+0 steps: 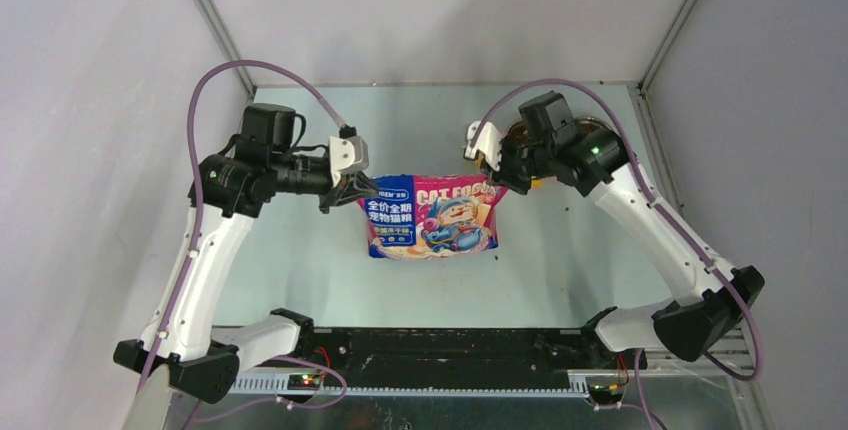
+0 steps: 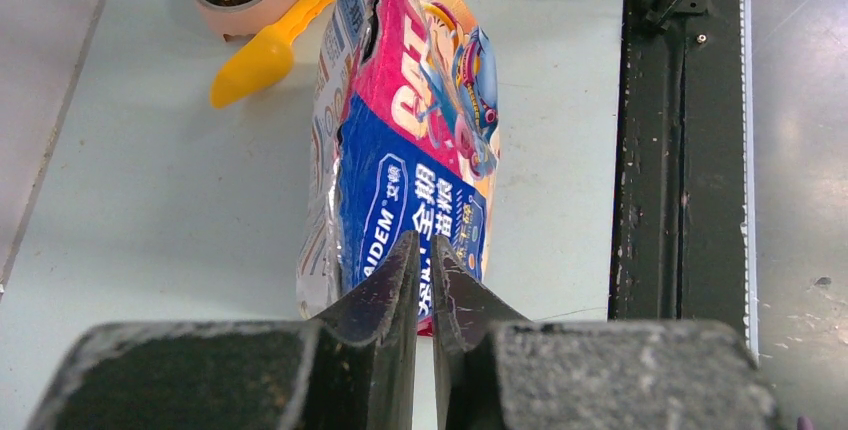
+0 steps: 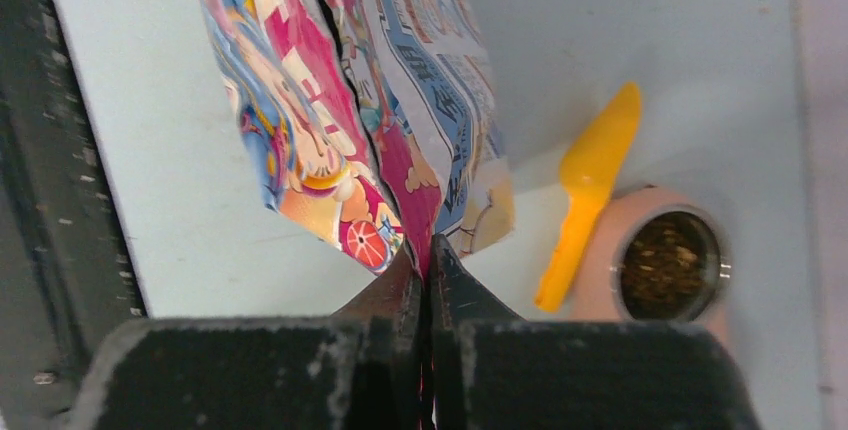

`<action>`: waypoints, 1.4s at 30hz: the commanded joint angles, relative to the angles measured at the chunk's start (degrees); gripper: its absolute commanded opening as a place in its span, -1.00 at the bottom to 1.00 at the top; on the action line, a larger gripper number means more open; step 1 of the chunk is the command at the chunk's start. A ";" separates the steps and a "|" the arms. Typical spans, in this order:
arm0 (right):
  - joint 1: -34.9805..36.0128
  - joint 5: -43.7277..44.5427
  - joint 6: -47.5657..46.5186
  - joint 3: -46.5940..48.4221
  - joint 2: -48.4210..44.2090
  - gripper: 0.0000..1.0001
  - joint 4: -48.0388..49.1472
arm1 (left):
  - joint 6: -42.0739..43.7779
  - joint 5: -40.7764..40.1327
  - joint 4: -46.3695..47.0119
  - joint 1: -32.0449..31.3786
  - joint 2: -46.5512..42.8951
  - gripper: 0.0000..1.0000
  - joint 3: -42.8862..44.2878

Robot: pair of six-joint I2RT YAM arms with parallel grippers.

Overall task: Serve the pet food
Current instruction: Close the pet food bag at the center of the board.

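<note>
Top external view: the left end effector (image 1: 362,190) and the right end effector (image 1: 497,183) each pinch an upper corner of the bag (image 1: 432,215), holding it upright between them above the desk (image 1: 300,270). The kibble (image 3: 665,265) sits in a bowl (image 3: 600,250) near the bag's right side. A scoop (image 3: 590,185) lies between bag and bowl, touching the bowl.

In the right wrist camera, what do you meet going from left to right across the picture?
From the left: black mounting rail → cat food bag → yellow scoop → pink bowl holding the pet food.
</note>
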 commanded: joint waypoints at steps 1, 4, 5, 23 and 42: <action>-3.09 -13.21 3.69 9.13 1.06 -0.86 -1.15 | 1.18 -0.43 -0.78 -0.94 -0.49 -0.71 2.60; -2.08 -14.19 3.27 11.17 2.49 -0.38 -2.37 | 1.11 -0.59 -0.64 -1.44 -0.26 -0.63 2.85; -1.67 -13.86 3.26 10.36 2.60 -0.25 -1.18 | 0.74 -0.70 -0.43 -1.79 -0.07 -0.58 2.73; 4.01 -11.79 2.49 8.16 6.67 -0.92 2.78 | -0.75 -9.46 7.19 -13.07 9.98 -0.22 5.84; -3.72 -30.47 -2.04 14.84 11.71 -0.60 -8.65 | -0.32 -15.11 7.36 -19.40 16.46 -1.00 5.97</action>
